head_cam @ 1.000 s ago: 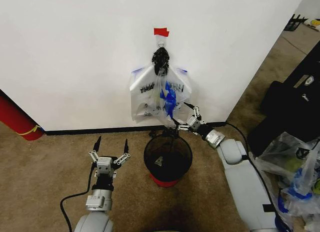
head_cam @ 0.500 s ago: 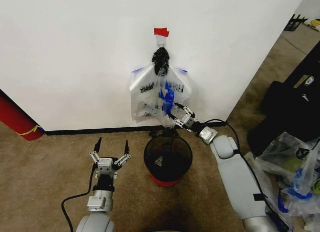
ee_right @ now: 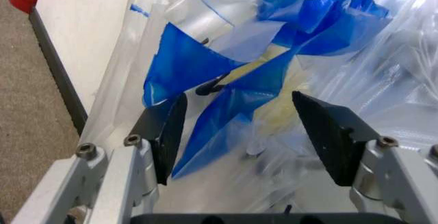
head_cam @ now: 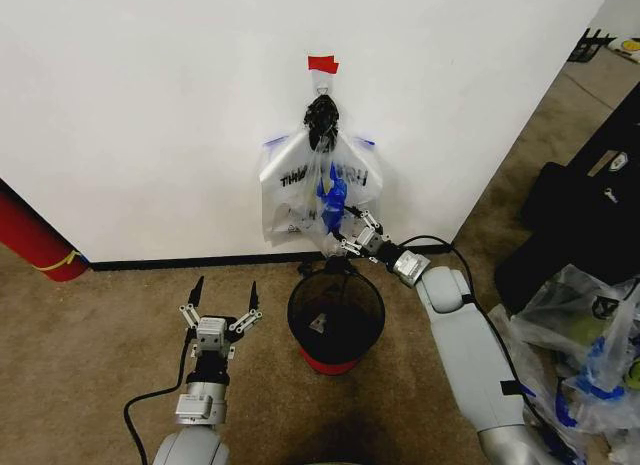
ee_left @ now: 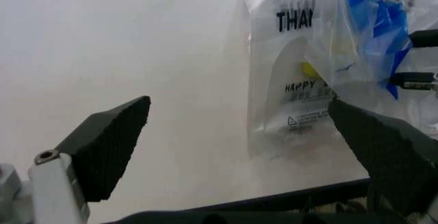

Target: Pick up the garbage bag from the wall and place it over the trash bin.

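The garbage bag (head_cam: 300,185), thin white plastic with blue handles and black lettering, hangs from a dark hook on the white wall (head_cam: 150,105) under a red tape strip (head_cam: 322,63). My right gripper (head_cam: 342,234) is open at the bag's lower blue part, with blue plastic (ee_right: 226,96) lying between its spread fingers (ee_right: 329,131). Just below stands the trash bin (head_cam: 335,313), black mesh with a red base. My left gripper (head_cam: 222,295) is open, held low to the left of the bin. It faces the wall and the bag (ee_left: 301,80).
A red cylinder (head_cam: 35,240) with a yellow band leans at the left wall corner. Clear bags with green and blue things (head_cam: 590,355) and black cases (head_cam: 580,215) crowd the right side. Brown carpet (head_cam: 90,345) lies open on the left.
My right arm has reached further left toward the bag, so its gripper now sits at the bag's lower blue part. The left arm stays still.
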Robot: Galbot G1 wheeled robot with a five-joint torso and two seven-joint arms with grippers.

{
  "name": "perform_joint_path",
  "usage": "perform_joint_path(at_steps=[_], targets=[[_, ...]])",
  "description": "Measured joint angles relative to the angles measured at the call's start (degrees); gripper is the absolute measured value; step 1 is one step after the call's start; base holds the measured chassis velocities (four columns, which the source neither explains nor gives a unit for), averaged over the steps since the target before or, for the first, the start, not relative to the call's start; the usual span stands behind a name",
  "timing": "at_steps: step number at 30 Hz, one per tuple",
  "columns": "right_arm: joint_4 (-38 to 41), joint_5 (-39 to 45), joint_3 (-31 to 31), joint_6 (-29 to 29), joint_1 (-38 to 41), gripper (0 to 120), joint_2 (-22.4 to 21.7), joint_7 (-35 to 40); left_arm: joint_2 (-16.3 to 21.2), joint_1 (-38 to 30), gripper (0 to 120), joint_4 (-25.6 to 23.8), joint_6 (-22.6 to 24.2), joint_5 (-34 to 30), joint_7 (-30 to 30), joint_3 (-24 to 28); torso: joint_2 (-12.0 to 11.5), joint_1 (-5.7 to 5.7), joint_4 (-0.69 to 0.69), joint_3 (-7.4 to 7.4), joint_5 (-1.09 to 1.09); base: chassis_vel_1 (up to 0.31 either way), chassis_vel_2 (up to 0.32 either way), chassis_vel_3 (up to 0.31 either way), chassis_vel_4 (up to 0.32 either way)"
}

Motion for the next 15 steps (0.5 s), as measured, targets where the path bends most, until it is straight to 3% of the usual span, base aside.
perform_joint_path(at_steps=[3, 15], targets=[[-0.47, 0.04, -0.02, 0.02, 0.30, 60, 0.31, 0.10, -0.01, -0.01, 100, 0.03, -0.01, 0.04, -0.01, 0.04, 0.00, 0.00, 0.00, 0.00, 0.00, 0.000, 0.000, 0.000, 0.000], [-2.18, -1.29, 0.53, -0.82, 1.59, 14, 1.21, 0.49, 0.03, -0.13, 100, 0.27, -0.08, 0.00, -0.10, -0.26, 0.00, 0.00, 0.01, 0.00, 0.00, 0.000, 0.000, 0.000, 0.000]])
